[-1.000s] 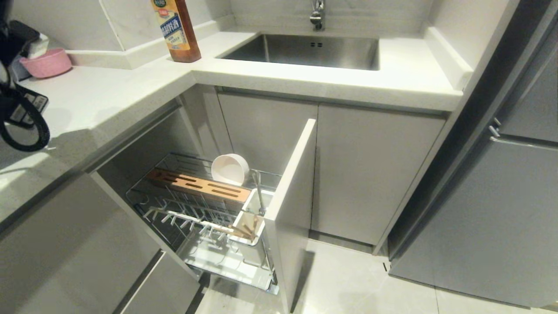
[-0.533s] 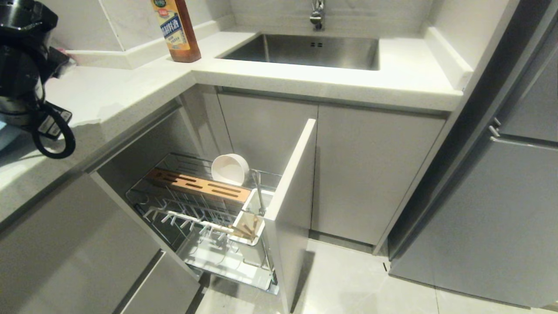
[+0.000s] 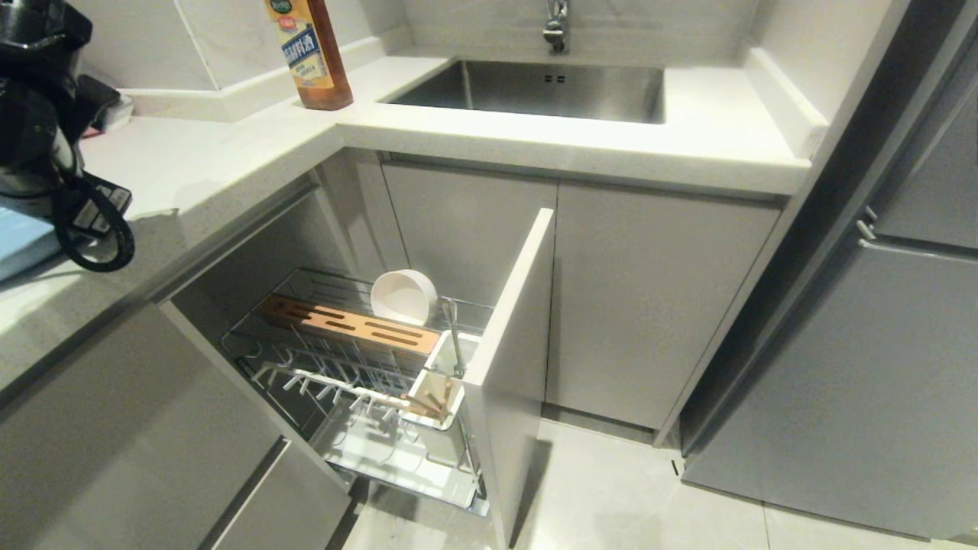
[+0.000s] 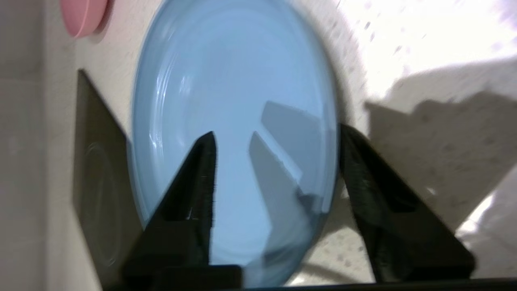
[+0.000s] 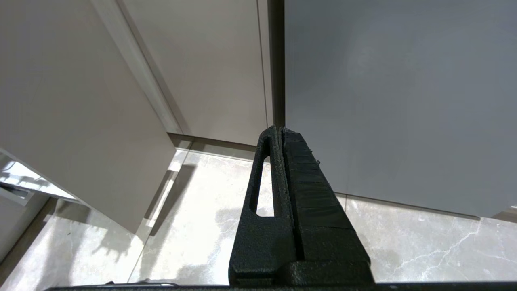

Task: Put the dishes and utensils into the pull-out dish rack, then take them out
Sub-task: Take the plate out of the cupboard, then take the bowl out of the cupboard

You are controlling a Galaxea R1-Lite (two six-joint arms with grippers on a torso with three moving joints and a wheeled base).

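Compared with a second ago, the left arm (image 3: 46, 130) has swung in from the head view's left edge and now stands over the counter (image 3: 214, 153), covering the pink bowl that showed there; a strip of blue plate (image 3: 23, 241) has come into sight under it. Nothing in the pulled-out rack (image 3: 359, 367) has shifted: the white bowl (image 3: 403, 296) leans behind the wooden block (image 3: 348, 325), and the spoon (image 3: 454, 336) and chopsticks (image 3: 432, 401) stand in the white cup (image 3: 439, 382), all far below and to the right of that arm.

Seen from the left wrist, the left gripper (image 4: 274, 137) has its jaws spread wide with nothing between them. The blue plate (image 4: 234, 101) lies flat on the speckled counter (image 4: 424, 133) right beneath it: one fingertip (image 4: 206, 149) hangs over the plate's well and the other sits just outside its rim. A pink dish (image 4: 83, 16) lies beyond the plate's far edge. My reading is that the plate has been set down, so unloading has begun and three items remain in the rack.

From the right wrist, the right gripper (image 5: 280, 131) hangs with its fingers pressed together, empty, pointing at cabinet fronts (image 5: 80, 101) and the floor (image 5: 194, 226).
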